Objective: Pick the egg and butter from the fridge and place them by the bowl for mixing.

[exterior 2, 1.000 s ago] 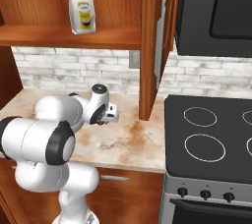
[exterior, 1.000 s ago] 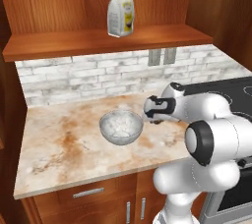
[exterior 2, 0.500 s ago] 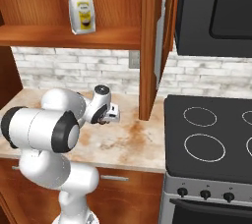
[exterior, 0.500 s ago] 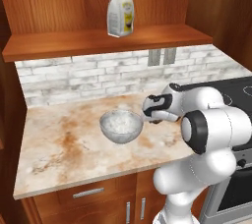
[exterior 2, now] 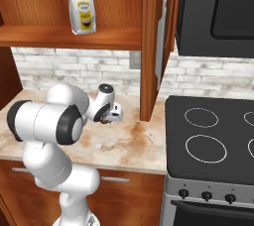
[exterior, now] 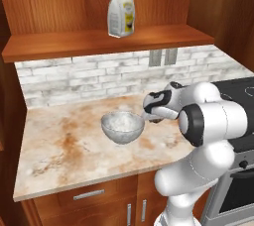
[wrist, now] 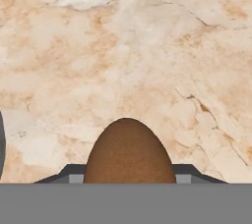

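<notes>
I've got the egg (wrist: 129, 152) clamped in the gripper (exterior: 155, 116), low over the marble counter (exterior: 64, 145), just right of the bowl (exterior: 122, 127). My worry: let go too high and it rolls off across that slick stone, or knocks the bowl. Brick backsplash (exterior: 84, 79) behind, a paper bag (exterior: 121, 13) on the wooden shelf (exterior: 99, 41), stove (exterior 2: 208, 131) off to the right

Even, bright, rendered light falls from above with no blur. The round shiny grey bowl (exterior: 122, 127) carries a speckled sheen and sits on the mottled beige marble counter (exterior: 64, 150). The brown oval egg (wrist: 129, 153) is sharp, darker at its 12 o'clock edge.
</notes>
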Robot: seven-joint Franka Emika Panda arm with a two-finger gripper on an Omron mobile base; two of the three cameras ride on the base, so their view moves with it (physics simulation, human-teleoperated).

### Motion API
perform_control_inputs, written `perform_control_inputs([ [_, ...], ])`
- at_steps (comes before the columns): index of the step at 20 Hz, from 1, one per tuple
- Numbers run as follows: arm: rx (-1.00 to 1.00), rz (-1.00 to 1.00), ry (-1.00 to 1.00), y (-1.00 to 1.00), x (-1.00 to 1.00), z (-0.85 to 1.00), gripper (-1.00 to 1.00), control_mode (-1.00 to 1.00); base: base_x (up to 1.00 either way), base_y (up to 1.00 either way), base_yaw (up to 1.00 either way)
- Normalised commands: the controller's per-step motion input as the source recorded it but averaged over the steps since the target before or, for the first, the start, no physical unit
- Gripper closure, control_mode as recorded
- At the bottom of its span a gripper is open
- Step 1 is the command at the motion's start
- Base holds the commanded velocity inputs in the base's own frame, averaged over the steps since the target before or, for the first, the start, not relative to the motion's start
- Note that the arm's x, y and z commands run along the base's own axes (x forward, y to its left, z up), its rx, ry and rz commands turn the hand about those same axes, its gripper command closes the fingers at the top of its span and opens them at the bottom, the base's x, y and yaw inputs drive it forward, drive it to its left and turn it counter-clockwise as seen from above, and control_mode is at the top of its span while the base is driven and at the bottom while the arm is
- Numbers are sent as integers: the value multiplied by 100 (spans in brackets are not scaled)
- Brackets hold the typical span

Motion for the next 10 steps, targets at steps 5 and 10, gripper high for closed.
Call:
perform_control_inputs([
  [5, 2, 0, 0, 12, -6, -19, -100, -100, 0, 0, 0],
  [10, 2, 0, 0, 2, -10, -9, -100, -100, 0, 0, 0],
])
